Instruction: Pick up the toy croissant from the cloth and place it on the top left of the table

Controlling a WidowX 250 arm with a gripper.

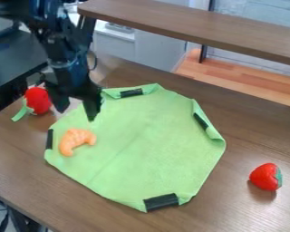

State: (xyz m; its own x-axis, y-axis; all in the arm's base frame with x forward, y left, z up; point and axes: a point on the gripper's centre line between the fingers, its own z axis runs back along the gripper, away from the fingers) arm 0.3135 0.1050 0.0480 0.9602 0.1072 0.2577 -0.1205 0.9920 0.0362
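Hanging open and empty, the gripper appears over the upper-left edge of the green cloth, on which the toy croissant lies. We judge two hazards: too deep a descent could pinch fabric and drag it along; too low a transfer toward the top left could strike the red toy.

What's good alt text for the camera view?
A robot arm's open end effector hangs by the upper left of a green cloth, near an orange toy croissant lying on it. The cloth is on a brown table, between a red toy strawberry at right and another red toy at left.
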